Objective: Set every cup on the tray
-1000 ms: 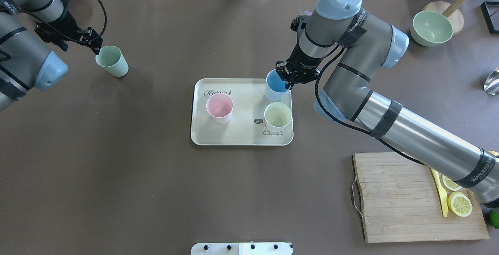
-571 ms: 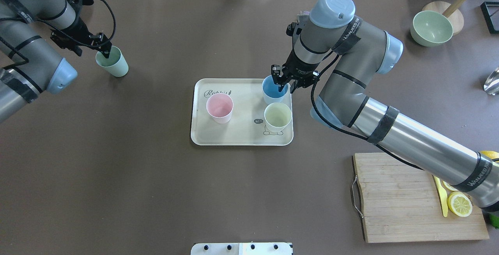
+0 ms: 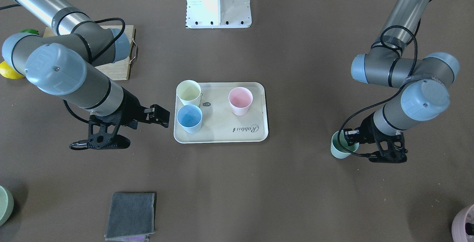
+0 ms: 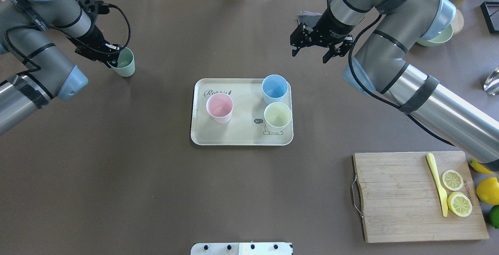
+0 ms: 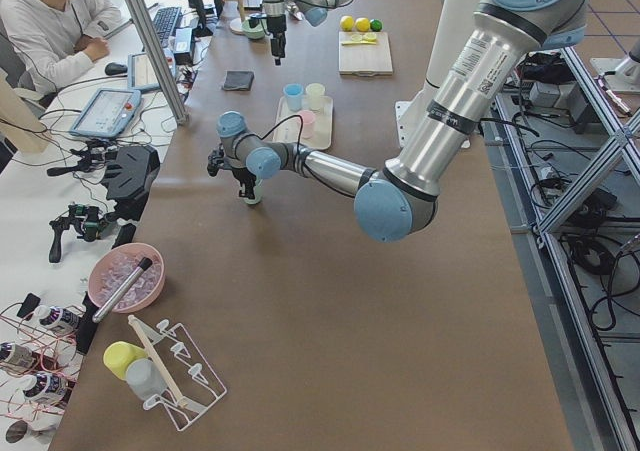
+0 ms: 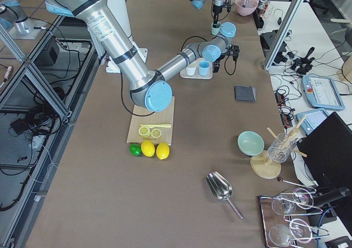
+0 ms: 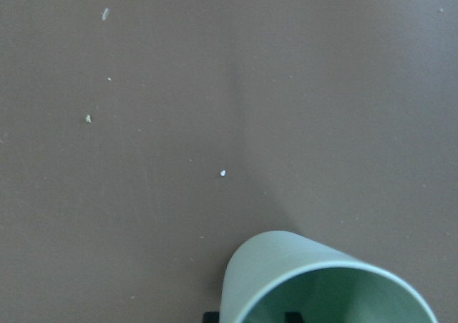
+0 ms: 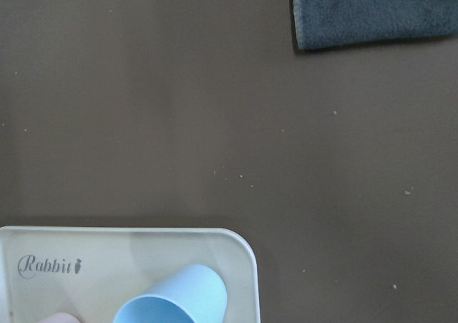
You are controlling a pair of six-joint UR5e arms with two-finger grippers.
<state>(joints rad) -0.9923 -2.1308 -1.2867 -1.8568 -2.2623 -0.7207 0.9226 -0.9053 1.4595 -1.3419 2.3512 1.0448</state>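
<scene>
The green cup (image 4: pixel 126 64) is well apart from the tray (image 4: pixel 202 138), the left claw (image 4: pixel 113 62) straddling its rim, closed or not I cannot tell, so a one-wall pinch may let it tip or slip; the right claw (image 4: pixel 310 54) hangs open, empty.

The tray (image 4: pixel 241 134) is showing cream, carrying grey "Rabbit" script and a small bear outline. On it the pink cup (image 4: pixel 219 108), light blue cup (image 4: pixel 275 88) and pale yellow cup (image 4: pixel 277 116) are looking plain and matte. The mint green cup (image 4: pixel 128 66), far left, is standing out against the dark brown table (image 4: pixel 156 188).
</scene>
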